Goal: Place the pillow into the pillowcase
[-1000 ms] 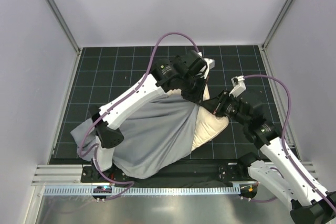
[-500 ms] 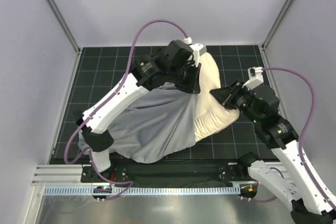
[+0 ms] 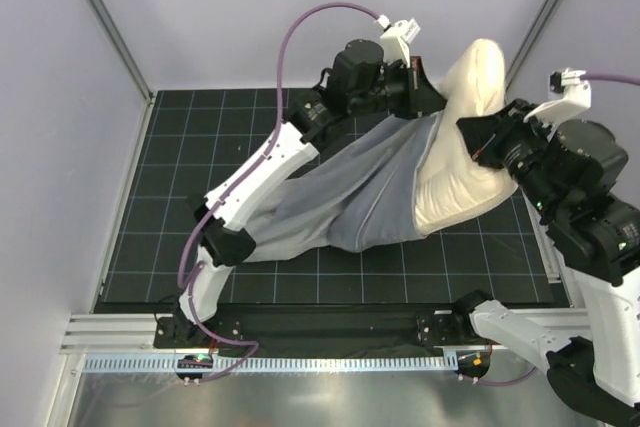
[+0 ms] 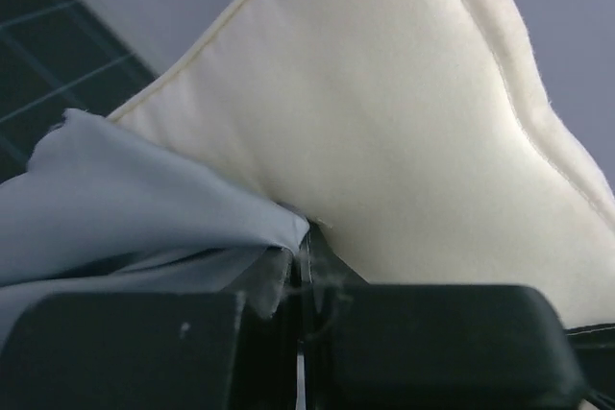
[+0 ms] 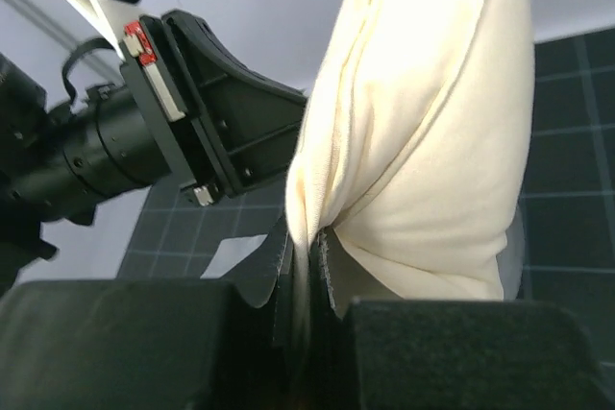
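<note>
The cream pillow [image 3: 462, 162] hangs lifted at the far right, its left part inside the blue-grey pillowcase [image 3: 345, 197], which trails down to the mat. My left gripper [image 3: 424, 97] is shut on the pillowcase's open edge beside the pillow. In the left wrist view the blue-grey pillowcase edge [image 4: 144, 199] is pinched in the left gripper [image 4: 303, 261], with the pillow [image 4: 384, 112] just beyond. My right gripper [image 3: 482, 143] is shut on a fold of the pillow. In the right wrist view the right gripper [image 5: 309, 252] pinches the pillow [image 5: 432, 132].
The black gridded mat [image 3: 200, 147] covers the table. Grey walls and metal posts [image 3: 540, 22] stand close behind the raised pillow. The left arm's wrist [image 5: 163, 132] is close to my right gripper. A metal rail [image 3: 300, 359] runs along the near edge.
Both grippers have risen and moved toward the far right, lifting the pillow and the pillowcase mouth off the mat. The pillowcase now stretches diagonally behind them.
</note>
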`<state>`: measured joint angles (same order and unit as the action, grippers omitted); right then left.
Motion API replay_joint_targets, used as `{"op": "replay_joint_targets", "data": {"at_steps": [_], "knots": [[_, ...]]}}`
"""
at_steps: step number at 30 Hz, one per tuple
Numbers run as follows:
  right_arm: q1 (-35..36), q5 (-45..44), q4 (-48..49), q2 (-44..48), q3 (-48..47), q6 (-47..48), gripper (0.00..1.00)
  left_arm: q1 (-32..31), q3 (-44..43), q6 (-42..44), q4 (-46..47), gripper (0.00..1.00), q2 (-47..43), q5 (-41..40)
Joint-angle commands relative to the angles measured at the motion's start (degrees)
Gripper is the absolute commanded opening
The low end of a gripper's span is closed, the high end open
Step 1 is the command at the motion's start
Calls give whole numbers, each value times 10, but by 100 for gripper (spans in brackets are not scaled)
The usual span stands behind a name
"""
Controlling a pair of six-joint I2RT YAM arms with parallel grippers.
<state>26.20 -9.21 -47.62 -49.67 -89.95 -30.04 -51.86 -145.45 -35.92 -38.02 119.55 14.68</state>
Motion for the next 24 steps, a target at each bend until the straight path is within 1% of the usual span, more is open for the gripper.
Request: {"op": "replay_joint_targets", "data": {"at_steps": [1,2,3,4,5,7,8,9,10,11,12,13,14,15,16,17,19,20,21,23,24], "knots": [[9,-37,25,-45,-157,90,4,-28,-22,-107,333,0,20,40],[9,-54,23,-54,-210,105,4,-33,-22,-140,362,0,28,27],[10,-55,29,-67,-230,117,4,-37,-29,-152,377,0,34,9],[9,-47,39,-68,-243,131,4,-41,-33,-171,433,0,45,9],[9,-12,63,-71,-255,133,4,-40,-31,-212,462,0,48,18],[9,36,67,-95,-268,133,4,-29,-2,-250,527,0,34,62],[9,71,54,-107,-282,133,4,-21,22,-286,548,0,21,79],[9,85,45,-118,-279,132,4,-8,67,-304,573,0,1,113],[11,104,42,-124,-265,131,4,18,175,-323,624,0,-21,122],[13,111,60,-119,-201,127,4,36,254,-357,650,0,-73,127],[17,108,80,-111,-154,127,4,50,324,-363,679,0,-97,135],[24,104,106,-80,-102,126,4,63,393,-363,737,0,-119,151],[43,97,162,-67,1,124,4,90,537,-361,760,0,-162,159],[56,73,187,-51,48,119,4,103,599,-353,781,0,-178,165],[69,61,206,-43,88,118,4,116,667,-347,821,0,-193,172],[102,54,232,-37,147,119,4,126,767,-341,838,0,-204,191],[143,16,251,-43,184,118,4,159,858,-319,872,0,-226,210],[192,3,262,-58,201,118,4,168,934,-314,883,0,-232,218],[215,-13,265,-67,203,119,4,186,966,-310,894,0,-248,223],[263,-41,267,-89,186,126,4,199,1025,-295,907,0,-268,225],[304,-46,260,-115,175,129,4,206,1074,-288,907,0,-280,215]]}}
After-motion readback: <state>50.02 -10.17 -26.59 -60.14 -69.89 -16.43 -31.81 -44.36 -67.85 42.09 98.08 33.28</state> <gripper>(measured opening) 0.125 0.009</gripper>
